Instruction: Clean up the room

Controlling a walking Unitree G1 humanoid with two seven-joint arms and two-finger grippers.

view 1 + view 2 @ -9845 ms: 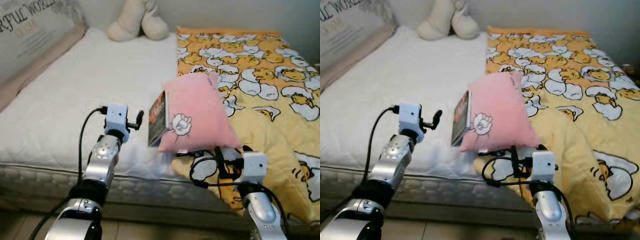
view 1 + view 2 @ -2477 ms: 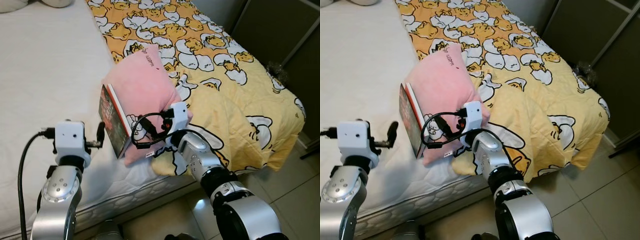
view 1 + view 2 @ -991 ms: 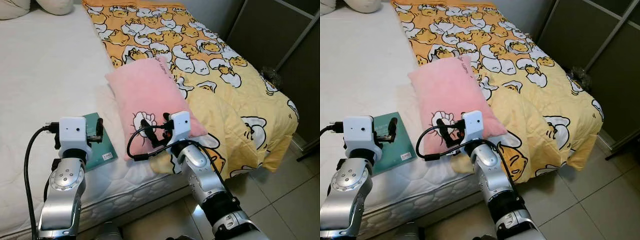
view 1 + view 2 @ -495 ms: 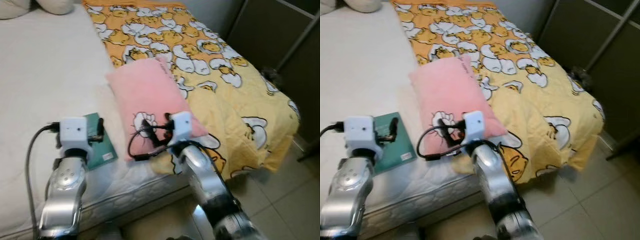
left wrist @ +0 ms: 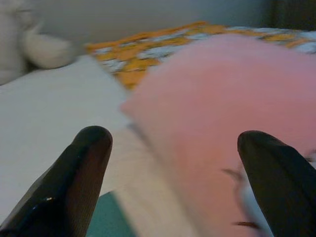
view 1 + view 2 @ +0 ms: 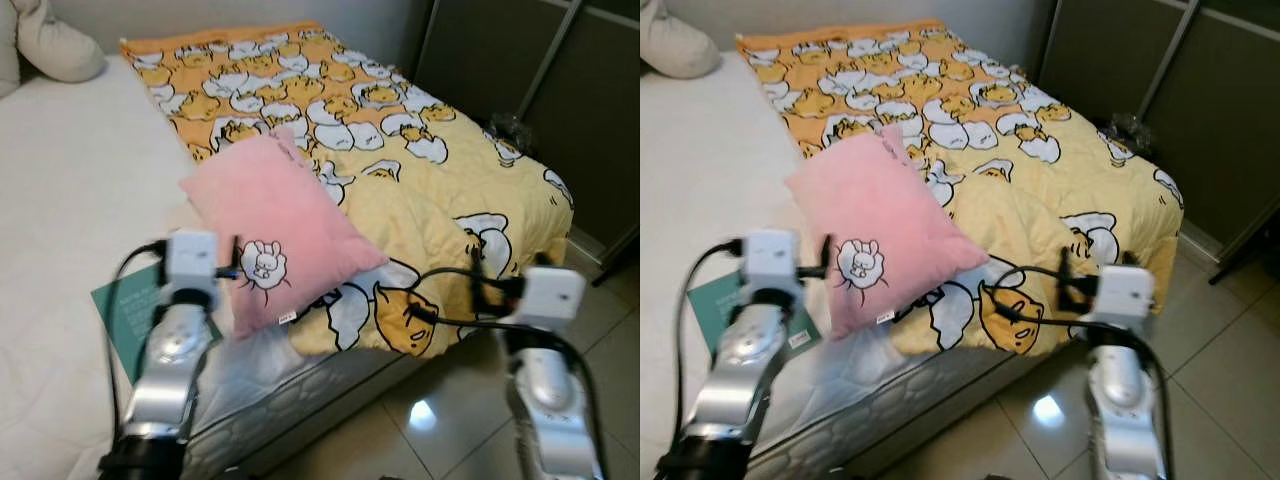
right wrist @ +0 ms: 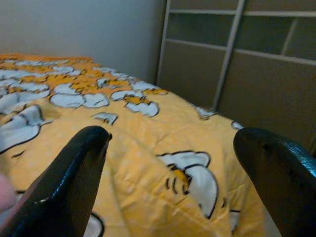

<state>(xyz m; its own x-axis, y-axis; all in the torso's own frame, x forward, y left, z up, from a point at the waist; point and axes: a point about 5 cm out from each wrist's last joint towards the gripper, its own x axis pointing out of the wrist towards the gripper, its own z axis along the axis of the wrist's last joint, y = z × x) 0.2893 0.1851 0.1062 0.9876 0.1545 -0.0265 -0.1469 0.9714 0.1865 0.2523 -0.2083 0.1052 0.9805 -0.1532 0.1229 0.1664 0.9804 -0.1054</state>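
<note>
- Left eye view: pink pillow (image 6: 275, 225) lies flat on the bed (image 6: 70, 200), near the front edge, half on the white mattress, half on the yellow duck blanket (image 6: 400, 160). Long axis runs from the far left corner toward the near right one. Green book (image 6: 125, 315) lies flat on the mattress just left of the pillow, partly hidden by the left arm. Left gripper (image 6: 232, 262) sits right at the pillow's near-left edge; clearly the nearer arm.
- Right eye view: right gripper (image 6: 1062, 275) hangs off the bed's corner, over the blanket's drooping edge and the tiled floor (image 6: 1230, 380), well apart from pillow and book. Pillow looks soft and plump, with a small white bunny print (image 6: 862, 260) near its front.
- Left wrist view: fingers (image 5: 74, 173) spread wide, nothing between them; blurred pink pillow just ahead, a sliver of green book below.
- Right wrist view: fingers (image 7: 74, 173) spread apart, empty; blanket and dark wardrobe doors (image 7: 237, 74) beyond.
</note>
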